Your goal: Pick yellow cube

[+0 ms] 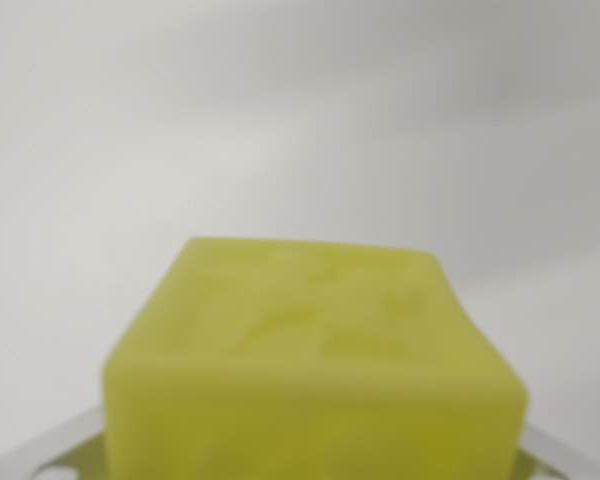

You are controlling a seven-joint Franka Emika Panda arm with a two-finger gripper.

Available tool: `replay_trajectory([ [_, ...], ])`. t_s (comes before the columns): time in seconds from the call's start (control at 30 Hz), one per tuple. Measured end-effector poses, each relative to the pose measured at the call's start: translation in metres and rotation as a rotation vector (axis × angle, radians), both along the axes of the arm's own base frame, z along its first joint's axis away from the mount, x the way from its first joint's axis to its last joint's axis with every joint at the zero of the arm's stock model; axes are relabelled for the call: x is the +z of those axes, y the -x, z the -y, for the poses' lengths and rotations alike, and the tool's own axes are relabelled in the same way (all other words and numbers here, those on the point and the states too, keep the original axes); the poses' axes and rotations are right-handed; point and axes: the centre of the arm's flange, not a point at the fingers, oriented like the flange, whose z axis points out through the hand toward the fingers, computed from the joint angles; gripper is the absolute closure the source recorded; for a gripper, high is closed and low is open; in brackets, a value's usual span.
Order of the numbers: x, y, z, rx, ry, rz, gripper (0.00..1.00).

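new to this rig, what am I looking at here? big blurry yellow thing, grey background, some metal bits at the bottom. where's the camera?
There is one picture, taken by a camera mounted on the wrist of a single robot arm, looking past its grasping part. The large blurry yellow block with a faint raised pattern on its top face is the cube the arm is meant to pick; it fills the lower half because it sits very close to the lens. The pale metal pieces at the bottom corners, one at the wrist view's left and one at the wrist view's right, look like parts of the jaws on either side of the cube. Whether they are pressing on it cannot be told from here. Behind it is a plain, out-of-focus grey-white surface; nothing else shows on it.
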Motion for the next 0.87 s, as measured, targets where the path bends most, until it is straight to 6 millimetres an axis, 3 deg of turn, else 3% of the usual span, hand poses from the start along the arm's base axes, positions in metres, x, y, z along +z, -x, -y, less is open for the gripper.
replay_trajectory([
  [0.53,0.039,0.0,0.0,0.0,0.0,0.0,1.0],
  [0.87,0.042,0.0,0.0,0.0,0.0,0.0,1.0],
])
